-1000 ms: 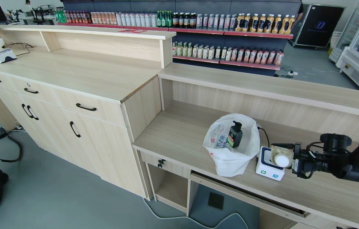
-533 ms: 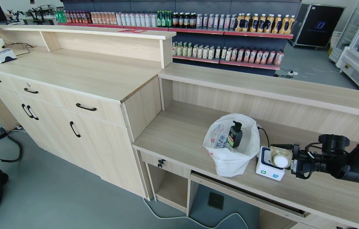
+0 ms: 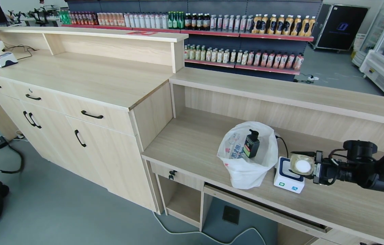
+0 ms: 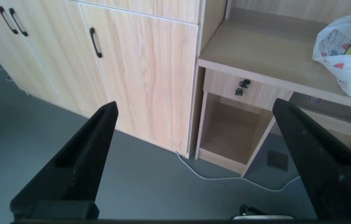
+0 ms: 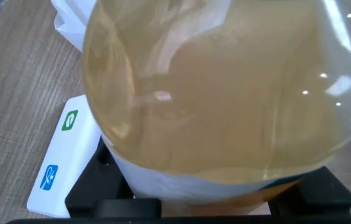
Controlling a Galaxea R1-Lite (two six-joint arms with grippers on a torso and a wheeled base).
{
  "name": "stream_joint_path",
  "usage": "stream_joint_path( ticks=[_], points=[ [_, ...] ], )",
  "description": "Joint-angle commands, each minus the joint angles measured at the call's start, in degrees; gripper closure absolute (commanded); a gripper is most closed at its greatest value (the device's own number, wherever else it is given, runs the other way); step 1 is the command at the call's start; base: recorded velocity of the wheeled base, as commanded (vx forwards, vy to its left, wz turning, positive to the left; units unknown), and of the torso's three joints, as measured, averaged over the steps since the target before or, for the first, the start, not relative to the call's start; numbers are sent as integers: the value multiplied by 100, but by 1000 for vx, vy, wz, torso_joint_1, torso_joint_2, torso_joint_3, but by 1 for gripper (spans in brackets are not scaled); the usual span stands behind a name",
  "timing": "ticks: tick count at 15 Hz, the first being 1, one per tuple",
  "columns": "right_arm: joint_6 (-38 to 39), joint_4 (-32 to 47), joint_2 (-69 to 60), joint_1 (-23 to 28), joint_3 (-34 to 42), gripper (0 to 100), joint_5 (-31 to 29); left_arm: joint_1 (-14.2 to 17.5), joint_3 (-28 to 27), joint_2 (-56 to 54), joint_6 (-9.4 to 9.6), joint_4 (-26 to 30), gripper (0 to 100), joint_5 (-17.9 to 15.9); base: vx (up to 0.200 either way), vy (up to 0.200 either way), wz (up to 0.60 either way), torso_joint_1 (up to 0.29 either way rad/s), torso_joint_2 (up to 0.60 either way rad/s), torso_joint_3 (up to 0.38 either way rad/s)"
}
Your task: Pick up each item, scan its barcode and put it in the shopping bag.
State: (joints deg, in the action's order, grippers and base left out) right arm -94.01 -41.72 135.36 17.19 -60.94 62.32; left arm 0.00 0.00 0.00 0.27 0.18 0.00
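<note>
A clear bottle of pale yellow-brown liquid with a white cap (image 3: pixel 303 166) hangs sideways just above the white barcode scanner (image 3: pixel 286 179), and my right gripper (image 3: pixel 300 162) is shut on it. The right wrist view shows the same bottle (image 5: pixel 225 93) close up, with the scanner (image 5: pixel 60 165) beneath it. The white plastic shopping bag (image 3: pixel 246 166) stands open to the left of the scanner, and a dark pump bottle (image 3: pixel 251 144) stands in it. My left gripper (image 4: pixel 194 165) hangs open over the grey floor, in front of the counter, with the bag (image 4: pixel 350 46) far off.
A black cable (image 3: pixel 283 144) runs from the scanner behind the bag. The desk's back wall (image 3: pixel 280 117) rises close behind both. A taller counter with drawers (image 3: pixel 86 81) stands on the left. Bare desk surface (image 3: pixel 192 136) lies left of the bag.
My right gripper has risen slightly and turned the bottle over the scanner, so its white cap now faces more upward. The bag and scanner have not moved.
</note>
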Motion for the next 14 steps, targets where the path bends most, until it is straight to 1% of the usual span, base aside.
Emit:
stream_joint_path(
  ticks=[1, 2, 3, 4, 5, 6, 7, 8, 9, 10, 11, 12, 13, 14],
  points=[
    [1368, 858, -1768, 4, 583, 100, -79, 0, 0, 0, 0, -1, 0, 0, 0, 0, 0, 0, 0, 0],
    [2265, 1429, -2638, 83, 680, 100, -290, 0, 0, 0, 0, -1, 0, 0, 0, 0, 0, 0, 0, 0],
    [3170, 1825, -3280, 241, 680, 100, -598, 0, 0, 0, 0, -1, 0, 0, 0, 0, 0, 0, 0, 0],
    [4189, 2045, -3772, 294, 698, 100, -1284, 0, 0, 0, 0, -1, 0, 0, 0, 0, 0, 0, 0, 0],
    [5139, 2141, -4123, 285, 733, 100, -2206, 0, 0, 0, 0, -1, 0, 0, 0, 0, 0, 0, 0, 0],
    [6431, 2141, -4405, 48, 777, 100, -3753, 0, 0, 0, 0, -1, 0, 0, 0, 0, 0, 0, 0, 0],
    [7336, 2045, -4475, -313, 865, 100, -4738, 0, 0, 0, 0, -1, 0, 0, 0, 0, 0, 0, 0, 0],
    [7688, 1746, -4484, -550, 1102, 100, -5494, 0, 0, 0, 0, -1, 0, 0, 0, 0, 0, 0, 0, 0],
    [7652, 1254, -4422, -778, 1524, 100, -6197, 0, 0, 0, 0, -1, 0, 0, 0, 0, 0, 0, 0, 0],
    [7626, 955, -4378, -866, 1717, 100, -6416, 0, 0, 0, 0, -1, 0, 0, 0, 0, 0, 0, 0, 0],
    [7503, 234, -4211, -1095, 1928, 100, -6504, 0, 0, 0, 0, -1, 0, 0, 0, 0, 0, 0, 0, 0],
    [7336, -197, -4018, -1200, 1910, 100, -6504, 0, 0, 0, 0, -1, 0, 0, 0, 0, 0, 0, 0, 0],
    [7222, -407, -3930, -1235, 1902, 100, -6504, 0, 0, 0, 0, -1, 0, 0, 0, 0, 0, 0, 0, 0],
    [6853, -926, -3649, -1315, 1910, 100, -6443, 0, 0, 0, 0, -1, 0, 0, 0, 0, 0, 0, 0, 0]
  ],
)
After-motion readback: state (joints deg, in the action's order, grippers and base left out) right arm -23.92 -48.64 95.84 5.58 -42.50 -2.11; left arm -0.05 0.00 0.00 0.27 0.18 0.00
